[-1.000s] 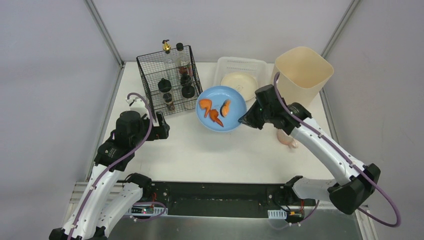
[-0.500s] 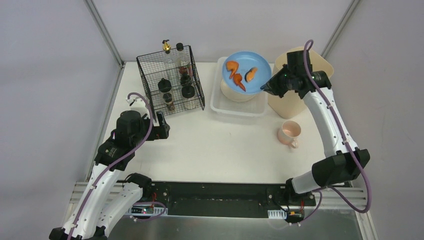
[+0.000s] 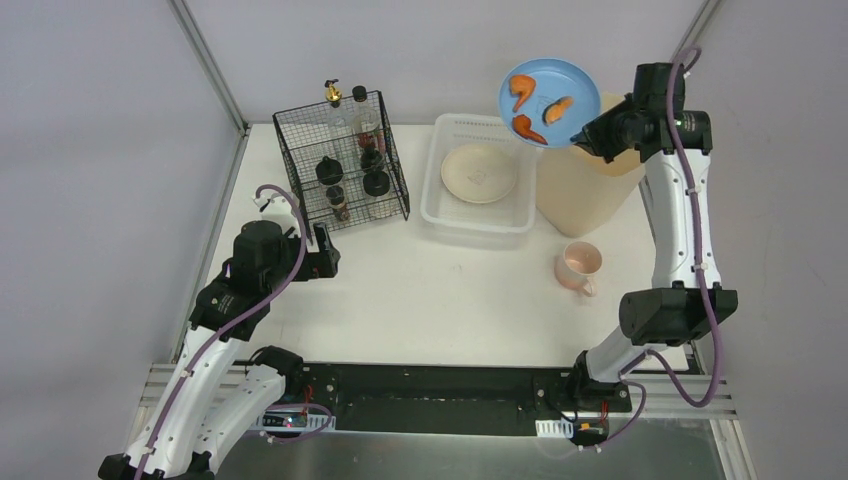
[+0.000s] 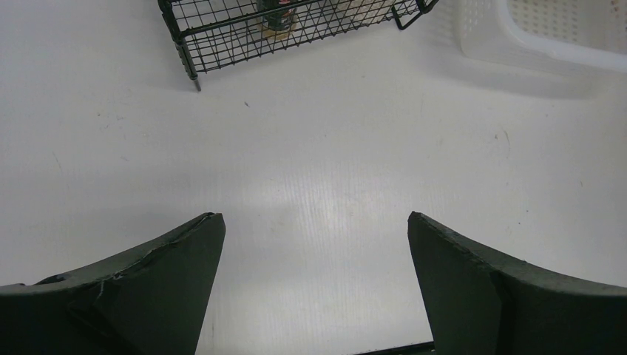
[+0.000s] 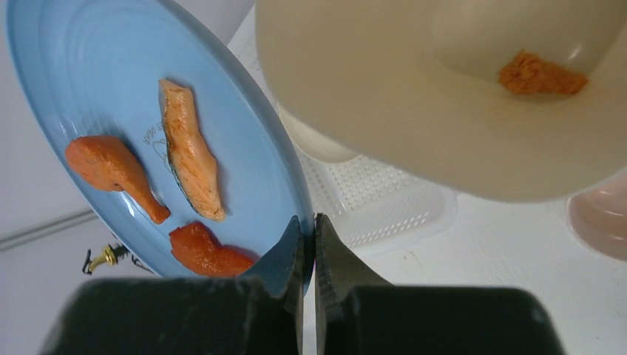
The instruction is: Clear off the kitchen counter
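A round blue plate (image 3: 548, 90) is pinched by the right gripper (image 3: 580, 137) above the flat white kitchen counter's (image 3: 450, 290) far right corner; the left gripper (image 4: 314, 219) is held spread wide over the left side.

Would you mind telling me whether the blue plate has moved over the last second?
Yes. The blue plate, pinched by the right gripper, has travelled from beside the wire rack, across the white basket, to above the beige bin.
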`<control>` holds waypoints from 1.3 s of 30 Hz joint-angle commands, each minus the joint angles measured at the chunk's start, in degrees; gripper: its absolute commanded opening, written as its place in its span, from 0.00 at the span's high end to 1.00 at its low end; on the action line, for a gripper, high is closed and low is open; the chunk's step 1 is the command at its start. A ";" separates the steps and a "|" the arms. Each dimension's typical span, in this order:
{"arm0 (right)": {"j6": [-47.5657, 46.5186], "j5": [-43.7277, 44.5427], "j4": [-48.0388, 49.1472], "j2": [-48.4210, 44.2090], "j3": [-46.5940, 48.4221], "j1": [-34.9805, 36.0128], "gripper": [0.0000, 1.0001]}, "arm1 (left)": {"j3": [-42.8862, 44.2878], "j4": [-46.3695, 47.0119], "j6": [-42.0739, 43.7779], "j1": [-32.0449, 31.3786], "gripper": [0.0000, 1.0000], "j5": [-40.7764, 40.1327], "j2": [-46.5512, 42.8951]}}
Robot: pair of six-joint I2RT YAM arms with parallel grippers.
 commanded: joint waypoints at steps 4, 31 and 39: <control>-0.48 2.04 -2.28 1.80 7.29 -8.43 1.00 | 0.38 0.54 -0.30 0.24 0.01 0.82 -0.79; -14.00 24.93 -2.25 3.45 8.76 -18.54 1.00 | 0.34 0.46 -0.30 0.24 0.01 1.04 -1.65; -20.30 33.48 0.06 4.48 8.55 -14.68 1.00 | 0.31 0.46 -0.30 0.23 0.01 0.78 -2.64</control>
